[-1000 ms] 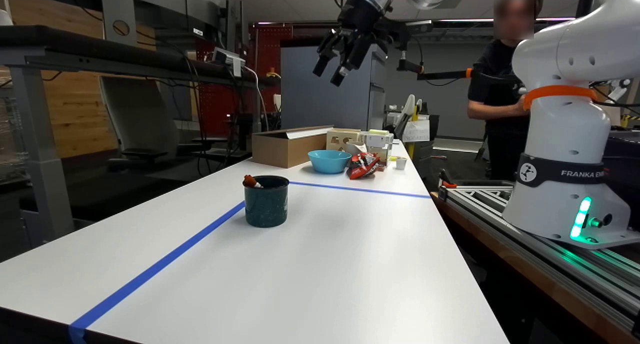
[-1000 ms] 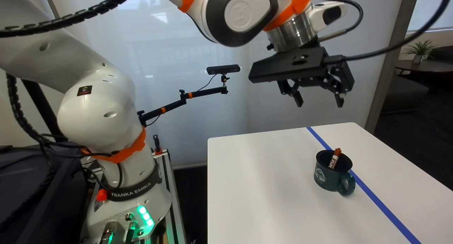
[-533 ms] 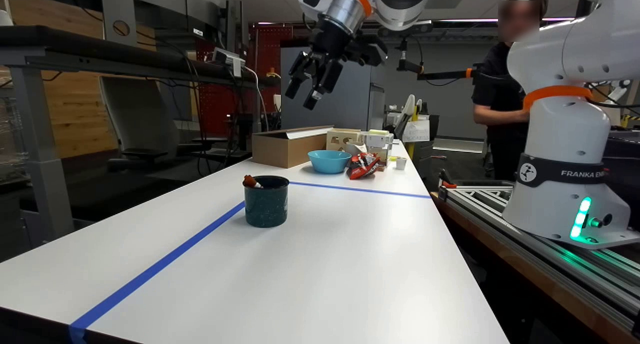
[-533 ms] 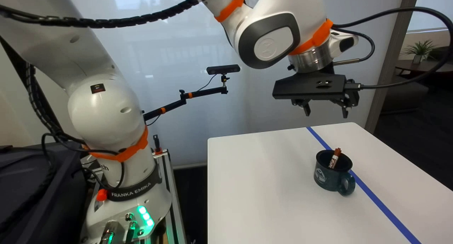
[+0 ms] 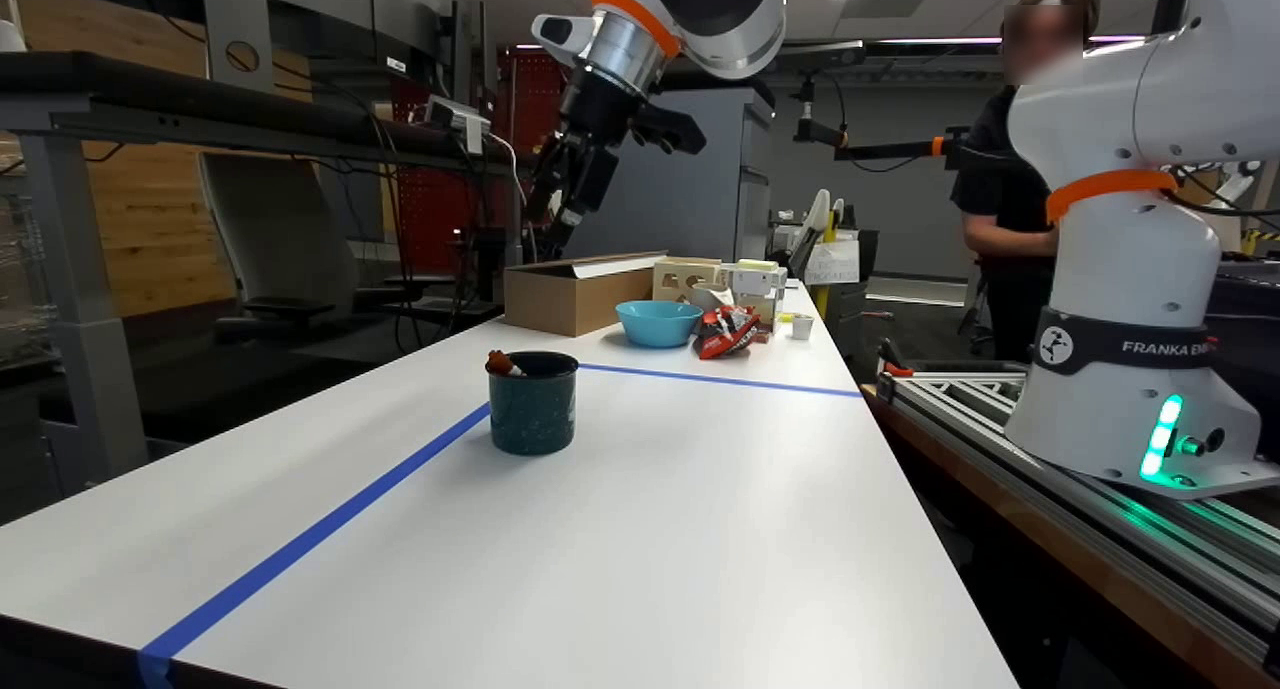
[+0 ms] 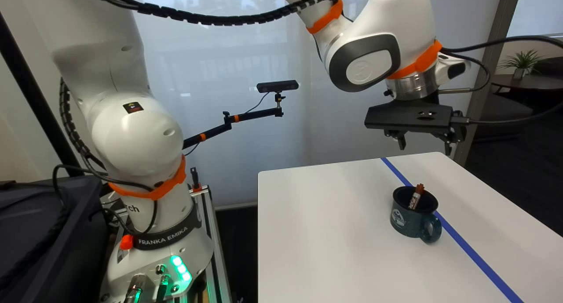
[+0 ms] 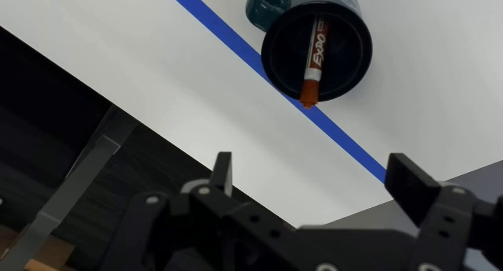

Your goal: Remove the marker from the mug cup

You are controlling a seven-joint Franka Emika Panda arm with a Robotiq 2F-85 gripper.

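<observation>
The dark teal mug cup (image 6: 407,226) stands upright on the white table and also shows in an exterior view (image 5: 533,414). The marker (image 7: 317,52) leans inside it, with its red-brown cap (image 7: 309,93) over the rim in the wrist view. The marker also shows in both exterior views (image 5: 505,364) (image 6: 415,197). My gripper (image 6: 425,151) is open and empty, above table height and apart from the mug. In the wrist view my gripper (image 7: 310,156) has its fingers wide apart, with the mug beyond them near the top. The mug's handle (image 7: 267,7) points left there.
Blue tape (image 6: 477,257) runs along the white table (image 6: 325,232) beside the mug. Farther back stand a turquoise bowl (image 5: 660,325), a cardboard box (image 5: 545,301), a red packet (image 5: 725,334) and a small white cup (image 5: 802,327). A person (image 5: 1005,199) stands behind the arm.
My gripper has moved down and out over the table, leftward in one exterior view and rightward in the other. The jaws stay open. The mug and marker have not moved.
</observation>
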